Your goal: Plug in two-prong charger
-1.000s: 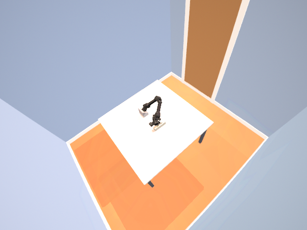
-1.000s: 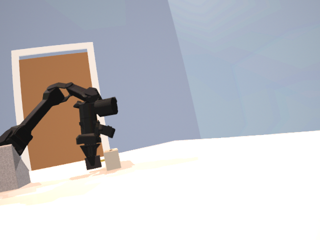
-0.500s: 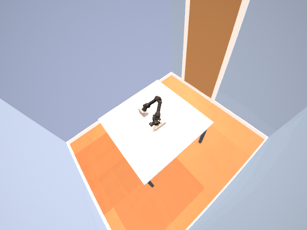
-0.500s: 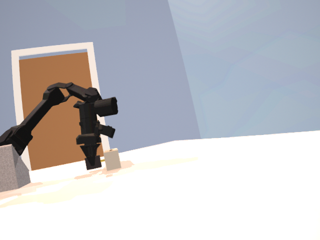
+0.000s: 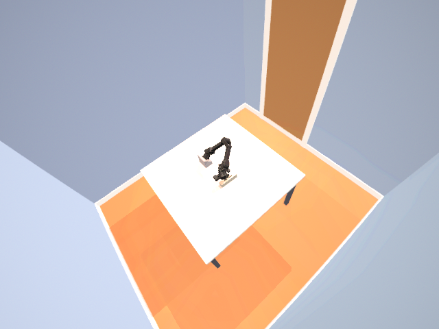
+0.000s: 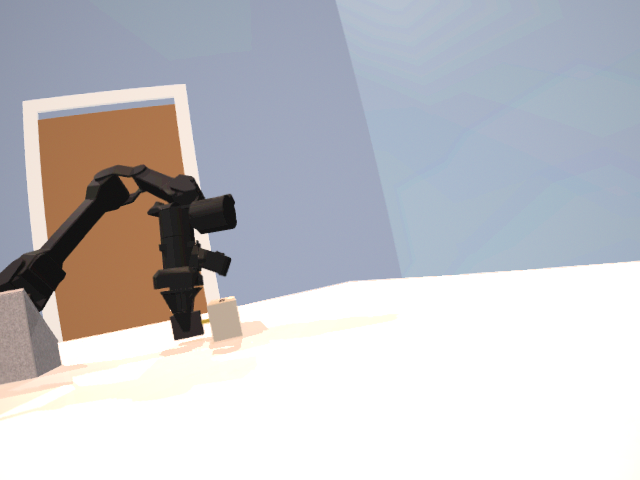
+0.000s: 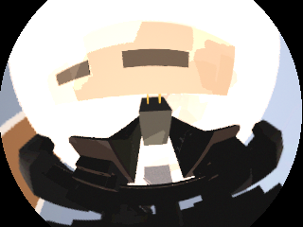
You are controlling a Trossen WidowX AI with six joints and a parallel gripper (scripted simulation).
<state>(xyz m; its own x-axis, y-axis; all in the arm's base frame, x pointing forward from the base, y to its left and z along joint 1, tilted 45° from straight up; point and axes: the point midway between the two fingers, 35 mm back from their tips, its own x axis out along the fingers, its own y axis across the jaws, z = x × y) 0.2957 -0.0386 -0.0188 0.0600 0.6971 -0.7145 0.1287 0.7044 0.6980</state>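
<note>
You see a grey pedestal (image 6: 20, 335) far left on the white table (image 6: 413, 387), a brown door (image 6: 113, 217) behind. The gripper (image 6: 186, 326) clamps the charger (image 7: 155, 120), prongs probably just short of the power strip (image 6: 225, 320); blue-grey walls right.

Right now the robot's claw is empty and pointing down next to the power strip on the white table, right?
Not quite: the claw is not empty. The wrist view shows it shut on the charger, two prongs aimed at the power strip. The rest holds: it points down beside the strip on the white table.
</note>
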